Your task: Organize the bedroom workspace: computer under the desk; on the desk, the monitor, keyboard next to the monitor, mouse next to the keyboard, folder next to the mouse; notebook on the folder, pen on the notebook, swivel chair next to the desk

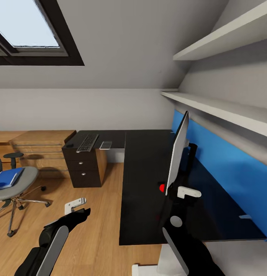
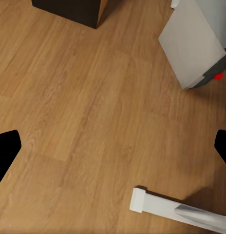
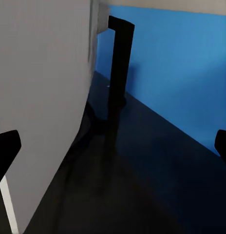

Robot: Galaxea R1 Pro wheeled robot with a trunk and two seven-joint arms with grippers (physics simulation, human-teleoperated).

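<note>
1. Bedroom (image 1: 122,46): sloped grey ceiling, dark-framed skylight (image 1: 31,32) far left, wood floor (image 1: 95,214), white wall shelves (image 1: 221,105) on the right.
2. Desk (image 1: 144,180): black L-shaped top, long run along the blue right-hand wall panel (image 1: 233,172), short run at the far wall over black drawers (image 1: 81,166) with silver knobs.
3. Low wooden shelf unit (image 1: 41,147) far left, just beside the drawers.
4. Monitor (image 1: 177,153): upright on the desk's long run, seen edge-on, red dot at its near lower corner. Right wrist view: its grey back (image 3: 42,97) and black neck (image 3: 118,68).
5. Swivel chair (image 1: 14,184): near left on the floor, well apart from the desk, chrome base.
6. Computer (image 2: 193,41): light grey tower on the floor, red spot, in the left wrist view.
7. Keyboard (image 1: 87,142): on the far short run of the desk.
8. Folder (image 1: 9,178): bright blue, lying on the chair seat.
9. Notebook (image 1: 105,145): thin, grey, flat just right of the keyboard.
10. Mouse (image 1: 69,145): small, black, just left of the keyboard.
11. Left gripper (image 1: 76,206): over bare floor, near left; jaws apart, holding nothing.
12. Right gripper (image 1: 187,191): over the desk just behind the monitor's near end; jaws apart, nothing held.
</note>
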